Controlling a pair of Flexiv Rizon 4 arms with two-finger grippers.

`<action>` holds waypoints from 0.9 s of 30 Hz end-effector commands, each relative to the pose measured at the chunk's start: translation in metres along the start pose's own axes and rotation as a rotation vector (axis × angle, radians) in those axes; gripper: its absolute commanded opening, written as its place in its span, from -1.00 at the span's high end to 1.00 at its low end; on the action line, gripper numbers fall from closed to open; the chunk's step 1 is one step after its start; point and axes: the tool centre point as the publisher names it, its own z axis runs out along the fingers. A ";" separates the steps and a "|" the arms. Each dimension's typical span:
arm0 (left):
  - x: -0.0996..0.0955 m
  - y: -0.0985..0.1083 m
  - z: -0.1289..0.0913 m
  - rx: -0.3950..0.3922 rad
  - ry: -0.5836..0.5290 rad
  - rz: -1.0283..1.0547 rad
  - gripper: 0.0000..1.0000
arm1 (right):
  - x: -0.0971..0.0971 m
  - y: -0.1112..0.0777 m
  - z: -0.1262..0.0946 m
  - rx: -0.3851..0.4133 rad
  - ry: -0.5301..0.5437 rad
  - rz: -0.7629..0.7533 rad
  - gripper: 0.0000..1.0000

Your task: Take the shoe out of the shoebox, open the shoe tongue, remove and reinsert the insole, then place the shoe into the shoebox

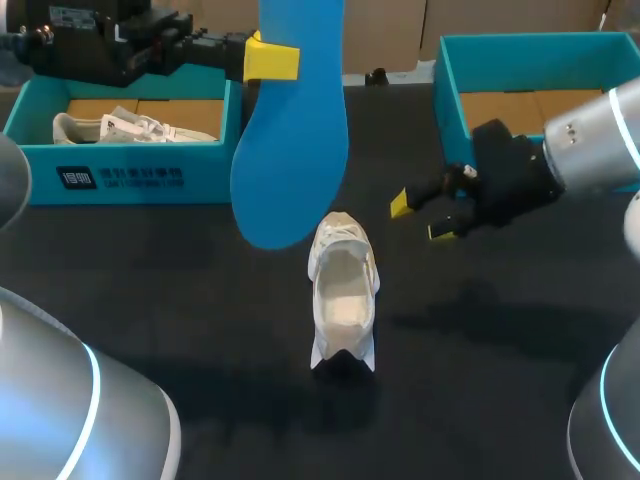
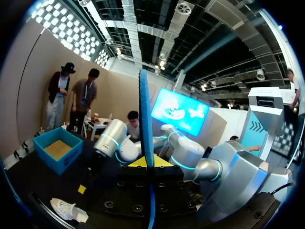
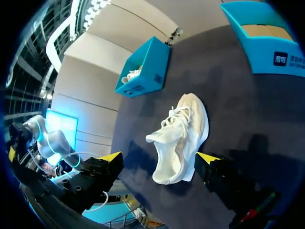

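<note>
My left gripper (image 1: 272, 62) is raised high above the table's far middle, shut on a blue insole (image 1: 290, 150) that hangs down from it. In the left wrist view the insole (image 2: 145, 119) stands edge-on between the yellow tips of that gripper (image 2: 147, 162). A white shoe (image 1: 343, 295) lies on the black table just below the insole's lower end, its opening facing up. My right gripper (image 1: 421, 218) hovers open to the right of the shoe, holding nothing. In the right wrist view the shoe (image 3: 181, 136) lies ahead of the wide-spread right gripper (image 3: 159, 158).
A teal shoebox (image 1: 120, 170) at the back left holds a second white shoe (image 1: 130, 127). Another teal shoebox (image 1: 450, 90) at the back right shows only its brown bottom. Both boxes also show in the right wrist view (image 3: 147, 71) (image 3: 286, 57).
</note>
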 end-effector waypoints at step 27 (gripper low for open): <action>-0.053 0.008 0.007 0.077 -0.063 0.371 1.00 | 0.047 0.052 -0.039 -0.010 0.414 0.064 -1.00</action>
